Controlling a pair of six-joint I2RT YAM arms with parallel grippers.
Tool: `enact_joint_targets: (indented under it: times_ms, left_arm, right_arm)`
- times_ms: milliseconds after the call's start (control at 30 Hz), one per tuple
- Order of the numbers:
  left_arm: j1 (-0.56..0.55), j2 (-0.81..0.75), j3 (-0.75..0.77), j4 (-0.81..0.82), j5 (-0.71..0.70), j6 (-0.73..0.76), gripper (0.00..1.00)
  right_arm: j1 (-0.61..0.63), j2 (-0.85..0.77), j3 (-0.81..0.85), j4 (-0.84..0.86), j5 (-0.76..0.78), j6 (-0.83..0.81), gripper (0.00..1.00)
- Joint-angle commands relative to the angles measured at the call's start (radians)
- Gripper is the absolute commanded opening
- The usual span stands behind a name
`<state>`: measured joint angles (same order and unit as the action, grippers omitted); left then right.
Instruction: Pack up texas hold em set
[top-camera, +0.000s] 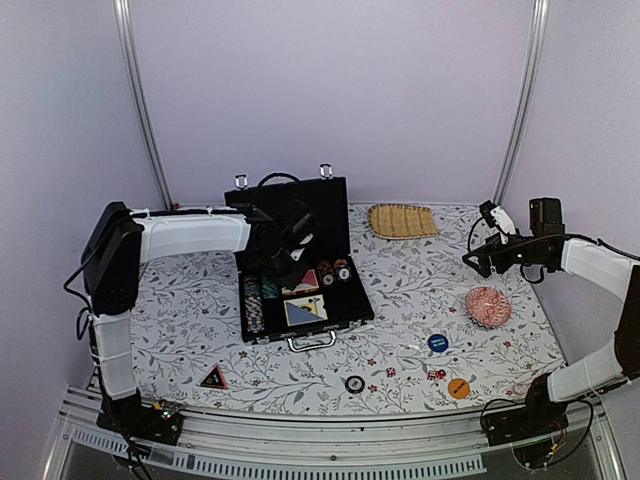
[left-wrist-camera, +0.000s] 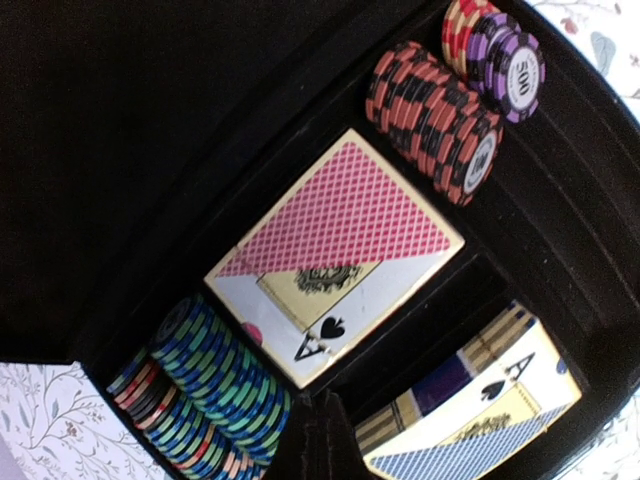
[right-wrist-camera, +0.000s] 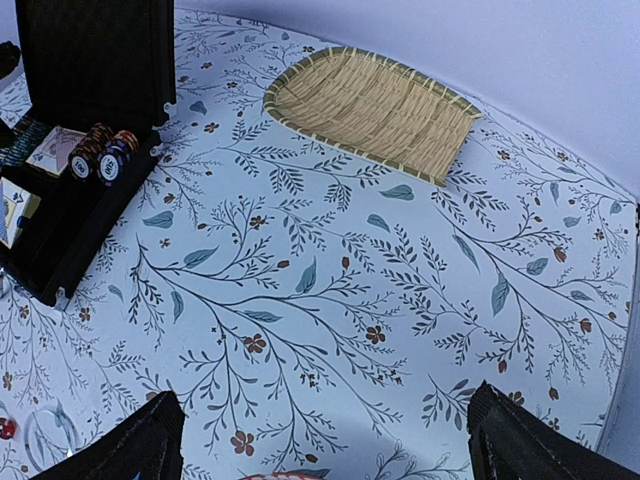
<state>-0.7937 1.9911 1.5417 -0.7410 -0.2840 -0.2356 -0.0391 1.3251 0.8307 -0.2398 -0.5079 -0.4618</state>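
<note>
The black briefcase (top-camera: 345, 300) lies open mid-table with its lid (top-camera: 325, 205) upright. Inside it are chip rows (left-wrist-camera: 215, 380), a red card deck (left-wrist-camera: 340, 250) and a blue card deck (left-wrist-camera: 470, 420). My left gripper (top-camera: 285, 250) hovers over the tray; its dark jaws (left-wrist-camera: 325, 440) are shut and hold nothing. Loose on the cloth lie a blue disc (top-camera: 437, 343), an orange disc (top-camera: 458, 388), a black disc (top-camera: 354, 383) and small red dice (top-camera: 436, 375). My right gripper (top-camera: 475, 258) hangs open at the right, above bare cloth (right-wrist-camera: 325, 450).
A woven straw mat (top-camera: 402, 220) lies at the back right, also in the right wrist view (right-wrist-camera: 370, 110). A red patterned round dish (top-camera: 488, 306) sits under the right arm. A black and red triangular piece (top-camera: 212, 378) lies near the front left edge.
</note>
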Motion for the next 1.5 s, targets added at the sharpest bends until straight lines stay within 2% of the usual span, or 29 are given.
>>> enact_joint_targets:
  times_ms: [0,200,567,767,900,933,1000,1100,1300,1467]
  left_arm:
    - [0.000,0.090,0.064,0.039,0.042,0.019,0.00]
    - [-0.048,0.149,0.101,0.013,0.043,0.059,0.00]
    - [-0.137,0.189,0.072,-0.027,0.041,0.067,0.00]
    - [-0.139,0.199,0.130,-0.056,-0.049,0.064,0.00]
    - [-0.136,0.140,0.153,-0.064,-0.076,0.061,0.00]
    - [-0.134,0.111,0.149,-0.059,-0.065,0.059,0.01]
    - [-0.129,0.072,0.126,-0.044,-0.028,0.051,0.13]
    - [-0.110,0.041,0.087,-0.031,0.071,0.042,0.16]
    - [-0.106,0.052,0.009,-0.008,0.156,0.042,0.03]
    - [-0.092,0.089,-0.027,0.019,0.198,0.042,0.00]
  right_arm:
    - [0.006,-0.006,0.003,-0.010,-0.011,-0.006,1.00]
    - [0.006,-0.004,0.003,-0.010,-0.011,-0.008,1.00]
    - [0.008,0.018,0.010,-0.016,-0.019,-0.012,0.99]
    - [0.007,0.017,0.010,-0.019,-0.019,-0.013,0.99]
    - [0.009,0.014,0.009,-0.020,-0.021,-0.012,0.99]
    - [0.008,0.013,0.009,-0.021,-0.021,-0.012,0.99]
    - [0.008,0.013,0.011,-0.021,-0.022,-0.013,0.99]
    - [0.008,0.014,0.011,-0.021,-0.025,-0.012,0.99]
    - [0.013,0.017,0.013,-0.023,-0.034,-0.013,0.99]
    - [0.022,0.017,0.097,-0.051,-0.084,0.053,0.99]
